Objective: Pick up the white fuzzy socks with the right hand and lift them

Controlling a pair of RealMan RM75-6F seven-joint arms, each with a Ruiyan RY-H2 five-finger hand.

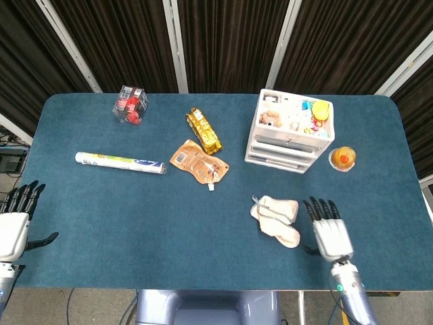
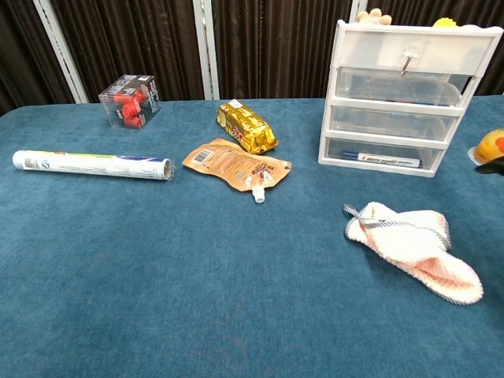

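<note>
**Table contents, reckoned from the drawer unit**

We list the left hand (image 1: 13, 227) first, far left of the white drawer unit (image 1: 291, 132) and off the table edge, fingers spread, holding nothing. Next we note a clear box of red items (image 1: 130, 105) at the far-left rear, then a rolled tube (image 1: 120, 162) lying flat in front of it. Closer to the unit we find a gold packet (image 1: 203, 131) and an orange spouted pouch (image 1: 198, 163). In front of the unit, apart from it, we record the white fuzzy socks (image 1: 276, 218) lying on the blue table (image 1: 135, 223), untouched. Just right of the socks we see the right hand (image 1: 329, 229), fingers extended and apart, empty. Right of the unit sits a small orange-topped cup (image 1: 343, 158)
</note>
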